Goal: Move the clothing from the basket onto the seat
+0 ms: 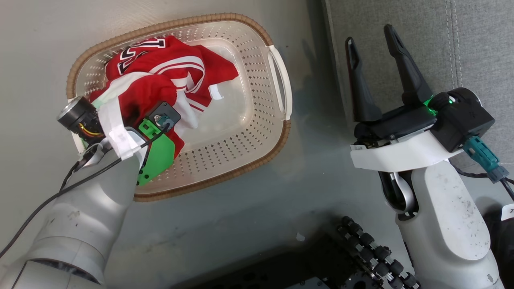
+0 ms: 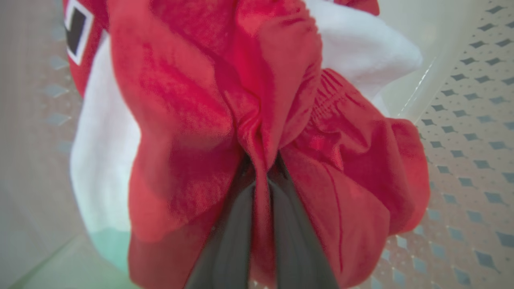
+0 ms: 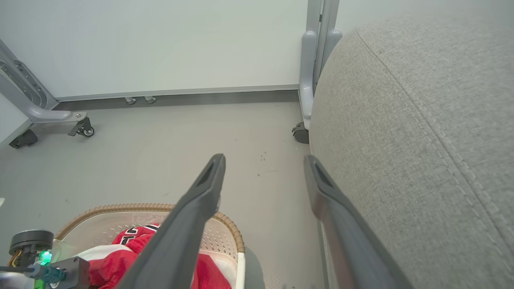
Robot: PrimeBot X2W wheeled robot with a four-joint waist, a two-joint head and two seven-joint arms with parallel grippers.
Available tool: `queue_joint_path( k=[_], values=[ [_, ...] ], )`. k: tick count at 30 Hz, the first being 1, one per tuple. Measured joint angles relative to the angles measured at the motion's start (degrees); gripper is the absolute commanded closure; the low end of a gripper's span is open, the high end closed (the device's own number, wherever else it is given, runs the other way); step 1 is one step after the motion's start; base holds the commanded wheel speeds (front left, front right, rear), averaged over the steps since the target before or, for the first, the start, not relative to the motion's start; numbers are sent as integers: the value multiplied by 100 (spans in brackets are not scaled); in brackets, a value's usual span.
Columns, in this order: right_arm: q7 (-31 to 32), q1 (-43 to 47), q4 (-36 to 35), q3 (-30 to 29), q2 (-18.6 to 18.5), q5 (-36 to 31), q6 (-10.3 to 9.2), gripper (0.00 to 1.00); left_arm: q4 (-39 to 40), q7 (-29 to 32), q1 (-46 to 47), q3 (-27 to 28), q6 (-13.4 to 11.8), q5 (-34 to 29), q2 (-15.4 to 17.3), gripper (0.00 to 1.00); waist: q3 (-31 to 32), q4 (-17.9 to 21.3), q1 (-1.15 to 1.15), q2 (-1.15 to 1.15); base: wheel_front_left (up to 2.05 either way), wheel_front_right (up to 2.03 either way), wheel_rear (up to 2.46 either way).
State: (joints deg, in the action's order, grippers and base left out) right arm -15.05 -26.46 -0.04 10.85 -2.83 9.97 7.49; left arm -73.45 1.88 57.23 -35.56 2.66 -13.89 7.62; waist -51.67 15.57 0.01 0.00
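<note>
Between the two fingers of the left pincer [image 2: 261, 164] a narrow fold of the red clothing [image 2: 192, 120] is clamped. The rest of the cloth bunches around and ahead of the tips, inside the basket [image 1: 225, 18]. The whole heap lies in the basket's end nearest that pincer, and none of it has reached the seat [image 1: 474, 40]. The right pincer [image 1: 369, 34] stands spread wide and holds nothing, with the seat's edge just beyond and beside its fingers and the basket off to its other side.

The hold looks thin, only a pleat of slippery fabric, so I judge it could slide out during a lift. Shorts and jersey seem tangled together. One may trail below the pincer, then drop onto the floor [image 1: 241, 208] in the gap between basket and seat. A hanging end could also catch the woven rim and drag or tip the light basket. A white strip lies across the left arm [image 1: 80, 224] just behind its pincer and could cling at release. The right arm stands in the way across to the seat, so a direct swing risks a knock.
</note>
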Motion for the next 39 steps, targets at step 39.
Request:
queue_joint_path(
  k=[39],
  values=[
    [-1, 1185, 665, -358, 4, -415, 0, 0, 4294, -1701, -2725, 1567, 243, 2771, -370, 100, 2810, -945, -1, 0, 0, 0, 0]
  ],
)
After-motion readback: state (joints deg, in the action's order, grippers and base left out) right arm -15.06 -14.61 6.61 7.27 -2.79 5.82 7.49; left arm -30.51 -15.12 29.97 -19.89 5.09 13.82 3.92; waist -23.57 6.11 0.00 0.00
